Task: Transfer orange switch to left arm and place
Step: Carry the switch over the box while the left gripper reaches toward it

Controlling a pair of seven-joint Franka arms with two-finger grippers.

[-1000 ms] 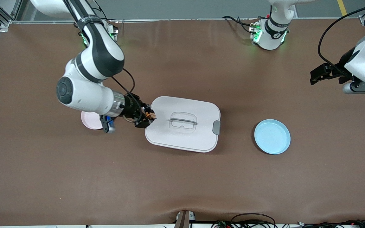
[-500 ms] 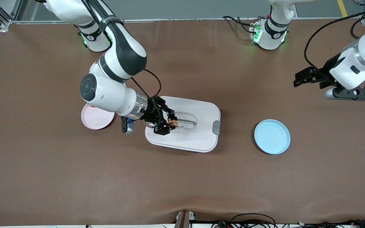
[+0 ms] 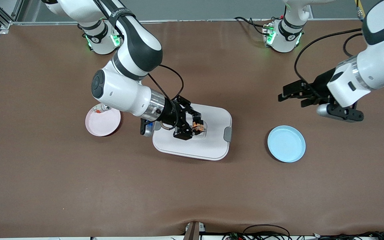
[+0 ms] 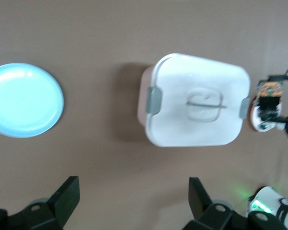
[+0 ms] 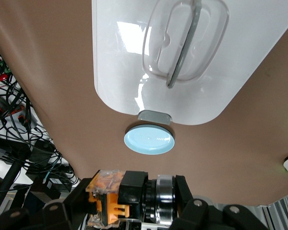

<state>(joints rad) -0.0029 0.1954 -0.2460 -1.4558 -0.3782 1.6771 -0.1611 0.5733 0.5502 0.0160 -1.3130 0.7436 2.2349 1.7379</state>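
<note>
Front view first: the right gripper hangs over the lid of the box, close to the recessed handle, with its fingers clamped on the orange switch, which shows as a small black and orange block between the tips. The white box sits near the middle of the brown table. A pink plate lies beside the box toward the right arm's end, with a few small bits at its rim, and a blue plate lies beside the box toward the left arm's end. The left gripper is up over bare table, between the box and its own base, with its fingers spread wide and nothing in them. Left wrist view next: the two black fingers stand far apart with bare table between them, the box with its grey latches lies ahead, the blue plate to one side of it, and the right gripper with the orange switch at the box's other end. Right wrist view last: the orange switch sits pinched between the fingers, above the box lid with its clear handle, and the blue plate lies just past the grey latch.
</note>
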